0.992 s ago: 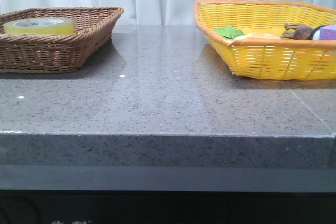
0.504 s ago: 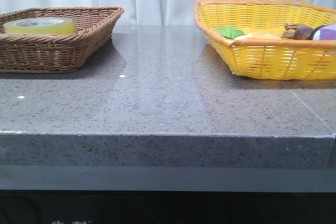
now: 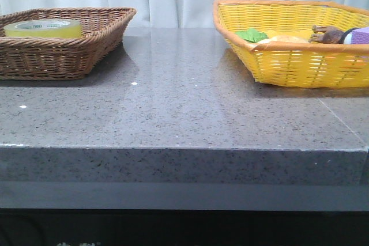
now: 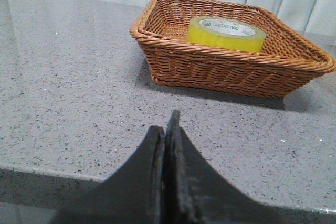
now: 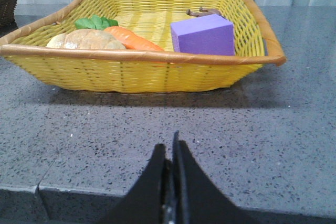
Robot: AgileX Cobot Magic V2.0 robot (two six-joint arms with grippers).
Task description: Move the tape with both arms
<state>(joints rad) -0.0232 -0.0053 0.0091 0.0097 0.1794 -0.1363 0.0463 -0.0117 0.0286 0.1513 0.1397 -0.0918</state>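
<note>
The tape (image 3: 42,27), a yellow-green roll with a white core and green lettering, lies flat in the brown wicker basket (image 3: 86,50) at the far left of the table. It also shows in the left wrist view (image 4: 226,33). My left gripper (image 4: 166,127) is shut and empty, low at the table's near edge, well short of the brown basket (image 4: 220,72). My right gripper (image 5: 169,148) is shut and empty at the near edge, in front of the yellow basket (image 5: 142,69). Neither arm shows in the front view.
The yellow basket (image 3: 300,61) at the far right holds a purple block (image 5: 202,34), a carrot (image 5: 134,39), a bread roll (image 5: 86,40), green leaves (image 5: 95,23) and a small brown object (image 5: 203,11). The grey speckled table (image 3: 184,108) has a seam at right.
</note>
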